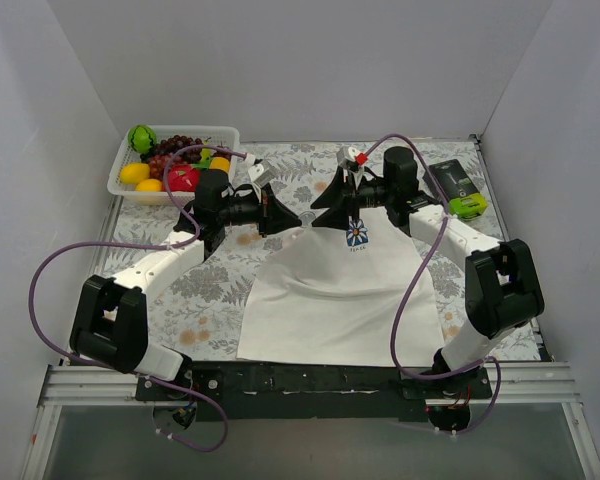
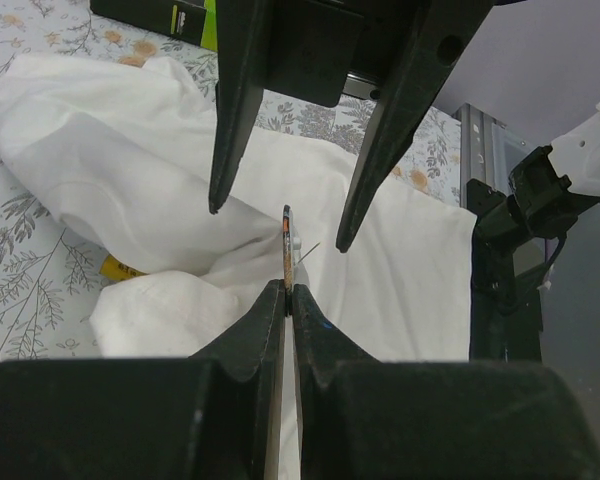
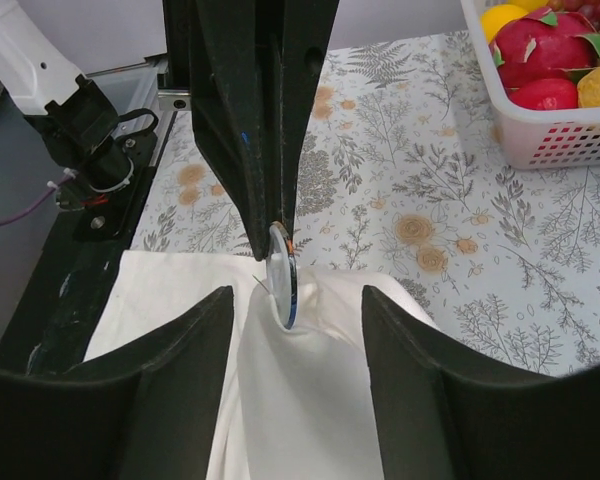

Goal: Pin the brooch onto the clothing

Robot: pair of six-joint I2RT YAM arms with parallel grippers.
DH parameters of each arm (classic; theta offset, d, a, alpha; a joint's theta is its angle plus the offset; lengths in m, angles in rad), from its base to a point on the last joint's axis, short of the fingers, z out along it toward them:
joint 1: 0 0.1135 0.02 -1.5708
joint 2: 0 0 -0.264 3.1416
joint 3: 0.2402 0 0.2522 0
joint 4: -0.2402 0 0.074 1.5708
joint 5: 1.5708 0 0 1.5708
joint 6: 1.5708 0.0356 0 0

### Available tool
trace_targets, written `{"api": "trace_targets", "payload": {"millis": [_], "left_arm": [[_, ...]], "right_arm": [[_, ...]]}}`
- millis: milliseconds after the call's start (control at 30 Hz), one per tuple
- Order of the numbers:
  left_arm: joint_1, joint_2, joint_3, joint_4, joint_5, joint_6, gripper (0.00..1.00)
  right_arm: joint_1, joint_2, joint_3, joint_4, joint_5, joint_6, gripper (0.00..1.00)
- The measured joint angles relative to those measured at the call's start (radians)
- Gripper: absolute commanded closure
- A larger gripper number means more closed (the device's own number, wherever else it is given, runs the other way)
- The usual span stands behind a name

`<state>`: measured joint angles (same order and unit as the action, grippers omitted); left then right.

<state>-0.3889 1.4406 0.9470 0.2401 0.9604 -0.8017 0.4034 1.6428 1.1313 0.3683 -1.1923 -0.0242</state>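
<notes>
The white T-shirt [image 1: 330,290] lies on the table, its blue logo [image 1: 356,233] near the collar. My left gripper [image 2: 288,287] is shut on the brooch [image 2: 288,240], which I see edge-on, and holds it upright at a raised fold of the shirt [image 3: 310,380]. In the right wrist view the brooch [image 3: 283,278] rests against the top of that fold, and its thin pin sticks out to the left. My right gripper [image 3: 298,300] is open, one finger on each side of the fold and the brooch. In the top view both grippers meet tip to tip at the collar, left [image 1: 298,222] and right [image 1: 316,215].
A white basket of fruit [image 1: 120,183] stands at the back left. A green and black device [image 1: 458,186] lies at the back right. A floral tablecloth [image 1: 200,290] covers the table. White walls close in three sides.
</notes>
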Motion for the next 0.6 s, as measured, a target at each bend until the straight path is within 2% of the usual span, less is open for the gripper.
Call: {"api": "trace_targets", "payload": {"millis": [300, 333, 367, 433, 600], "left_arm": [[0.0, 0.0, 0.015, 0.0, 0.002, -0.003, 1.0], [0.0, 0.0, 0.017, 0.0, 0.002, -0.003, 1.0], [0.0, 0.0, 0.018, 0.001, 0.002, -0.003, 1.0], [0.0, 0.0, 0.018, 0.0, 0.002, -0.003, 1.0], [0.0, 0.0, 0.018, 0.0, 0.002, -0.003, 1.0]], "right_arm": [[0.018, 0.008, 0.0, -0.032, 0.008, -0.033, 0.43], [0.018, 0.01, 0.0, -0.033, 0.009, -0.034, 0.45], [0.018, 0.013, 0.0, -0.034, 0.011, -0.034, 0.55], [0.018, 0.017, 0.0, -0.037, 0.015, -0.037, 0.62], [0.019, 0.019, 0.0, -0.052, 0.027, -0.037, 0.61]]}}
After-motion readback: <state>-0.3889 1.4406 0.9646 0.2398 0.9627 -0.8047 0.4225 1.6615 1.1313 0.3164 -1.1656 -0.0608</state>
